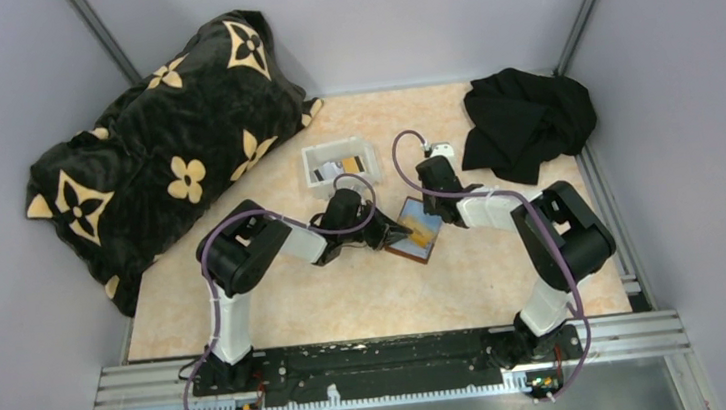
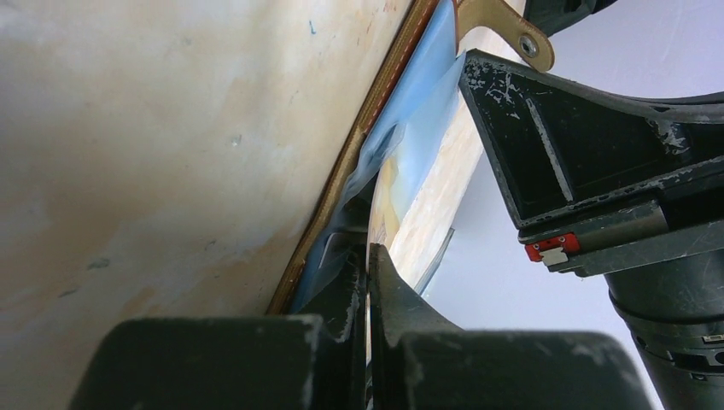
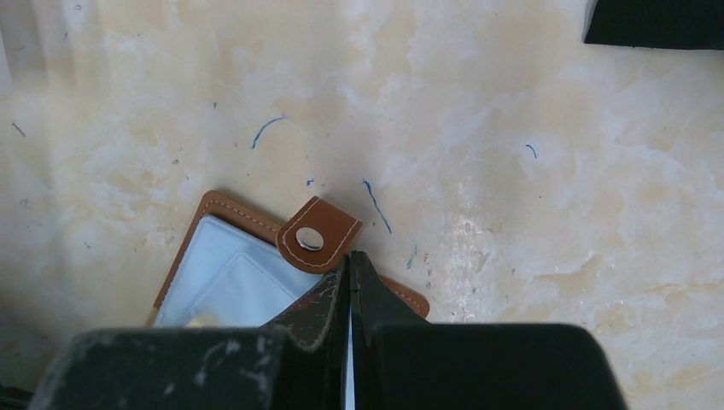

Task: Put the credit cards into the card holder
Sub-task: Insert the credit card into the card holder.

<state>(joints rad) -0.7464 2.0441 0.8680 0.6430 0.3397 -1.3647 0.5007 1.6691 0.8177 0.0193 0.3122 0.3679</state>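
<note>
Because the credit cards [image 1: 345, 165] in the white tray [image 1: 333, 148] look thin and slippery, an edge pinch is advised; the soft card holder [image 1: 418, 232] beside that tray is touched by left claw [image 2: 367, 272] and right claw [image 3: 349, 275], both closed.

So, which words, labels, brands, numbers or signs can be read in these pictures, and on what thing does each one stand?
None can be read.
Small thin cards in the white rectangular plastic tray: too small.
Black plush cushion: tan flower motifs, no letters.
Reddish-brown leather card holder: no lettering.
Gold-tan card at it: steep angle, nothing readable.
Small red and white tag: blurred.
</note>
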